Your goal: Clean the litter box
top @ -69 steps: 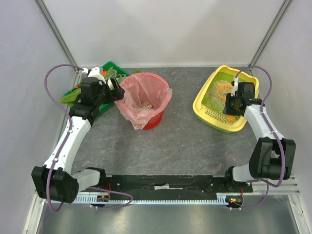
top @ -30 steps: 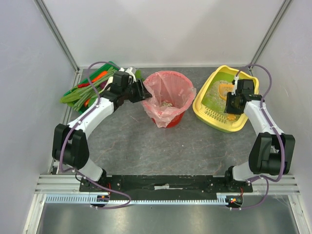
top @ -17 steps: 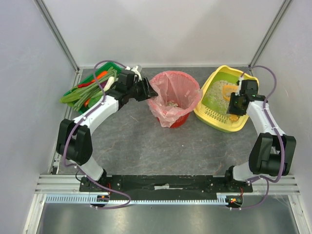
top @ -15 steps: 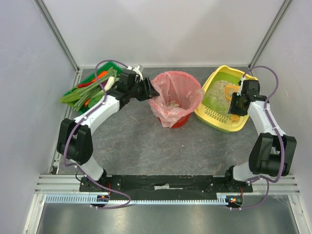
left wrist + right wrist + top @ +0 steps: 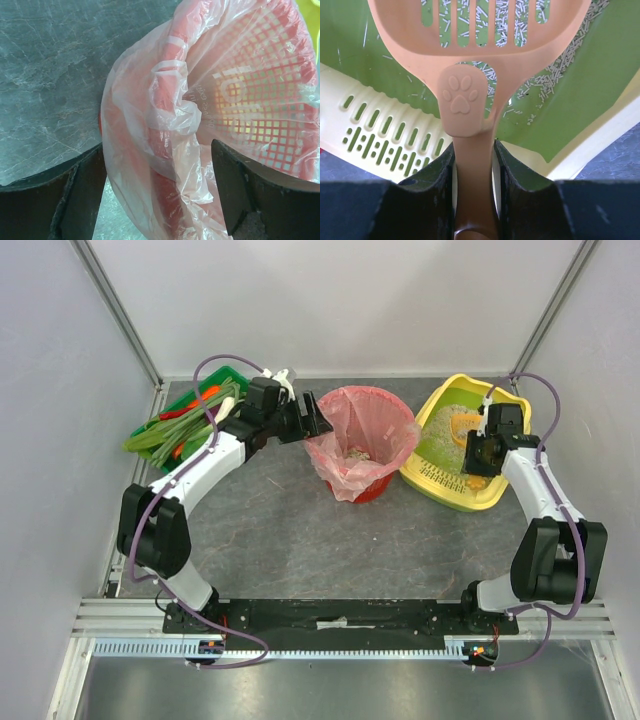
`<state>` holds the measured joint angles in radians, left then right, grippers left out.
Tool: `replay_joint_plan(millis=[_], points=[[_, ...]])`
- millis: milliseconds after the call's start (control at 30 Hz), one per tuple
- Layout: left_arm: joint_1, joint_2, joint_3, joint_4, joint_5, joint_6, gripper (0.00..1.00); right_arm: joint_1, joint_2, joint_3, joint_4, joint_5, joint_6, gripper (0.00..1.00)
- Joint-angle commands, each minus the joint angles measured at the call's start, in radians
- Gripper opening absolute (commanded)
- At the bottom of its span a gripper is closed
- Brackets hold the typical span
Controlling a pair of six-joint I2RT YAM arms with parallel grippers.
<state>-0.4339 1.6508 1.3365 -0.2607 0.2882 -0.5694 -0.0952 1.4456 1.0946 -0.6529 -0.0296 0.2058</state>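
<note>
The yellow litter box [image 5: 445, 483] sits at the back right, lime-green inside [image 5: 600, 75], with pale litter [image 5: 443, 421] spread in it. My right gripper [image 5: 478, 452] hovers over it, shut on the handle of an orange slotted scoop [image 5: 465, 95]. The scoop's blade [image 5: 462, 424] points into the box above scattered pellets. Its handle runs between the right gripper's [image 5: 474, 150] jaws, next to the slotted rim [image 5: 385, 135]. My left gripper [image 5: 318, 425] stands open astride the rim of the red basket [image 5: 372, 483] lined with a pink bag [image 5: 165, 115]. The jaws of that left gripper [image 5: 157, 165] are wide apart.
A green tray of vegetables [image 5: 190, 415] lies at the back left, behind the left arm. The basket stands mid-table just left of the litter box, with some litter [image 5: 352, 452] at its bottom. Grey walls and metal posts close in the back and sides.
The left gripper pulled the basket rightward toward the litter box, then opened its jaws off the bag rim. The right gripper kept the scoop and shifted slightly over the box.
</note>
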Motion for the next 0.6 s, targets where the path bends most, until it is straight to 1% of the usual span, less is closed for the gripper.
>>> replay_joint_plan(millis=[0, 33, 100, 133, 167, 267, 367, 500, 567], points=[[0.0, -0.048, 0.046, -0.021, -0.055, 0.069, 0.88, 0.037, -0.017, 0.027, 0.007, 0.023, -0.022, 0.0], [0.0, -0.052, 0.047, -0.023, -0.07, 0.075, 0.88, 0.029, -0.017, 0.022, 0.006, 0.049, -0.014, 0.0], [0.0, -0.068, 0.046, -0.022, -0.084, 0.086, 0.89, 0.002, -0.011, 0.014, 0.012, 0.033, 0.001, 0.0], [0.0, -0.074, 0.046, -0.02, -0.098, 0.092, 0.89, 0.005, -0.008, 0.019, 0.013, 0.001, -0.009, 0.0], [0.0, -0.077, 0.046, -0.018, -0.104, 0.098, 0.89, 0.014, -0.008, 0.024, 0.01, 0.002, -0.019, 0.0], [0.0, -0.1, 0.043, -0.014, -0.132, 0.124, 0.89, 0.017, -0.016, 0.03, 0.001, 0.065, -0.025, 0.0], [0.0, -0.129, 0.027, 0.012, -0.144, 0.16, 0.89, 0.018, -0.014, 0.051, -0.024, 0.031, -0.042, 0.0], [0.0, -0.163, 0.012, 0.05, -0.164, 0.194, 0.9, 0.032, -0.045, 0.057, -0.042, 0.111, -0.051, 0.0], [0.0, -0.181, -0.003, 0.067, -0.175, 0.198, 0.9, 0.034, -0.066, 0.073, -0.053, 0.096, -0.057, 0.0]])
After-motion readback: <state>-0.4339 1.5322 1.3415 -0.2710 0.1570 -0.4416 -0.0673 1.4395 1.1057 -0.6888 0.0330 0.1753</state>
